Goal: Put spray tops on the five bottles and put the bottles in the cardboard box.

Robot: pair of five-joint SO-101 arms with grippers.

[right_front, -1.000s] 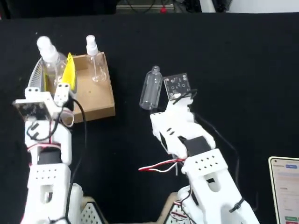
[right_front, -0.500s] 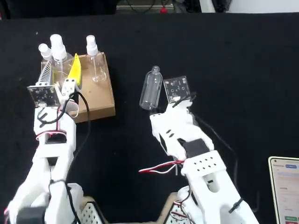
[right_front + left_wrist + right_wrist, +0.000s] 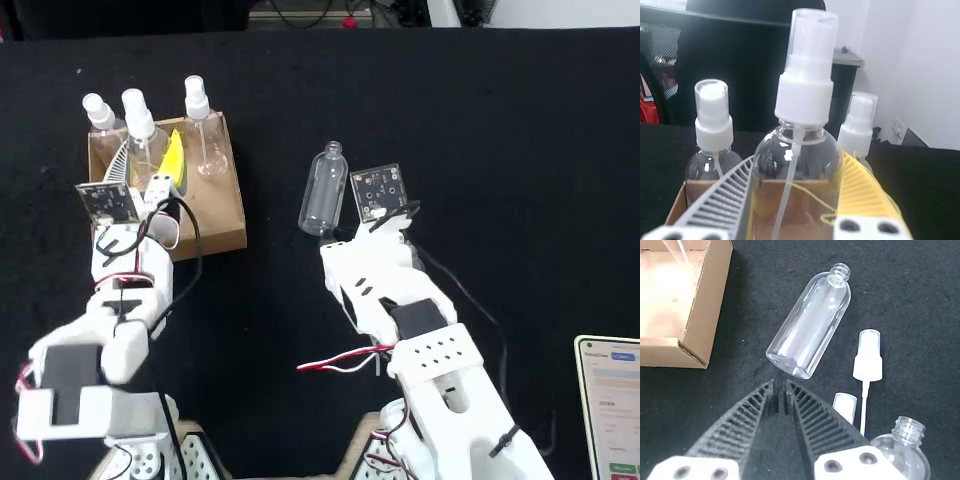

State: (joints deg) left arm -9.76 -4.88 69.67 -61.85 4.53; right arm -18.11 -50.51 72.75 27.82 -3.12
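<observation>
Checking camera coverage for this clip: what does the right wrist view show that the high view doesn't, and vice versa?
Right wrist view: a loose spray top lying flat and another open bottle lying on its side beside the right gripper. High view: the left gripper holding a capped bottle over the cardboard box, flanked by two standing capped bottles. Both: the open bottle lying on its side and the box.
</observation>
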